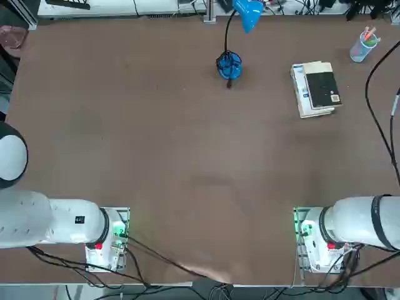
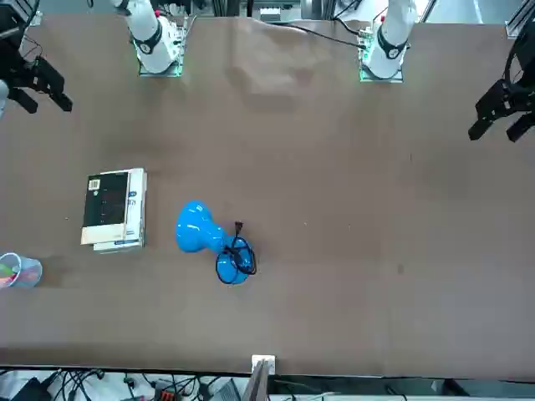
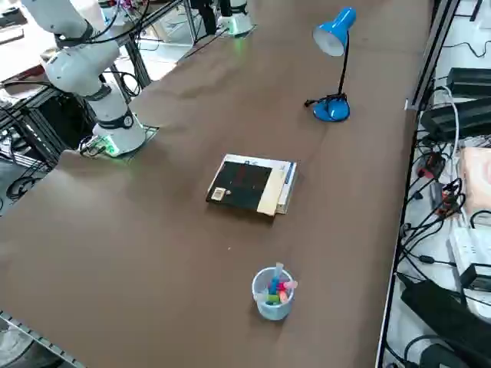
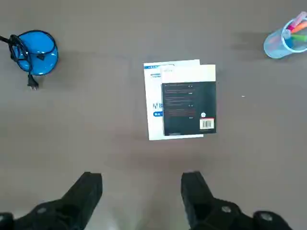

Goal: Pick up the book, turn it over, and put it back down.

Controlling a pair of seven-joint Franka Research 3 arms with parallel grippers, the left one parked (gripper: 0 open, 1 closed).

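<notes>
On the brown table (image 1: 156, 162), toward two o'clock in the top view, two books are lying flat, a black-and-cream one on top of a white one. A blue strip is running along one long edge of the white book and a black rectangle is covering most of the top book's face; a small barcode label is sitting in one corner of the rectangle. Lines of small print are showing on the black area and blue lettering beside it, all too fine to read. A cream band of the top book's cover is showing along one side.

A blue desk lamp (image 1: 232, 59) is standing at twelve o'clock on the table, its cord coiled on its base, well apart from the books. A clear cup of coloured markers (image 1: 364, 45) is standing near the far right corner. Cables and equipment are crowding the room beyond the table edges.

The right gripper (image 4: 141, 189) is hanging high above the table, pointing straight down, with its fingers (image 4: 88, 189) spread wide and gripping nothing. The books are lying below and ahead of it, untouched.
</notes>
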